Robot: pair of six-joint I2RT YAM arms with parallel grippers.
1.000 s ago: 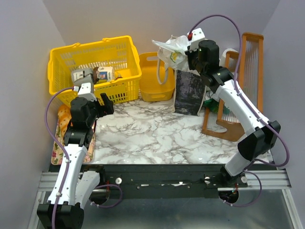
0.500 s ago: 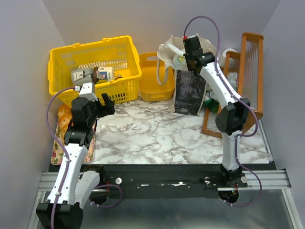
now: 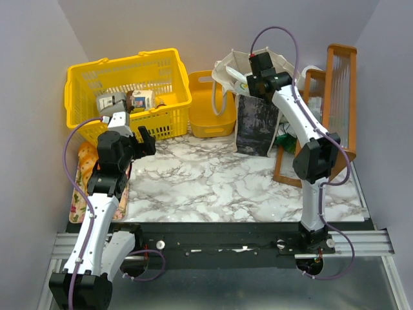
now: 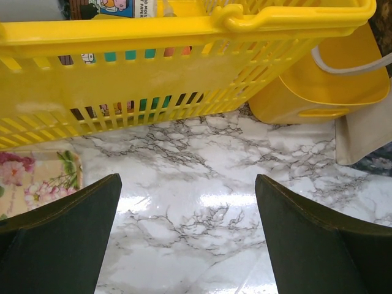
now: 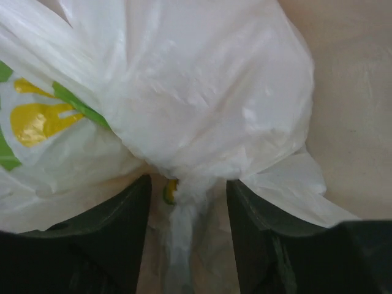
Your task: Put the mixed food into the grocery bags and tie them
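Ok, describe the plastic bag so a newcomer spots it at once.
From the big yellow basket at back left, go right past the small yellow tub to the upright beige tote with a dark panel. The plastic bag sits at its mouth, by the right hand; unlike the cloth tote, it is thin white film with yellow-green prints.

1. The beige canvas tote [image 3: 255, 126] stands upright at the back right of the counter [image 3: 213, 181]. Its dark picture panel faces forward, its mouth is spread open, and a pale loop handle [image 3: 218, 103] hangs down its left side.
2. The white plastic bag [image 5: 202, 92], thin, translucent and printed in yellow and green, sits in the tote's mouth. It is gathered into a twisted neck [image 5: 181, 245] that lies between the two fingers [image 5: 116, 239] of the right gripper [image 5: 187, 190], with a gap on each side. Its contents are hidden.
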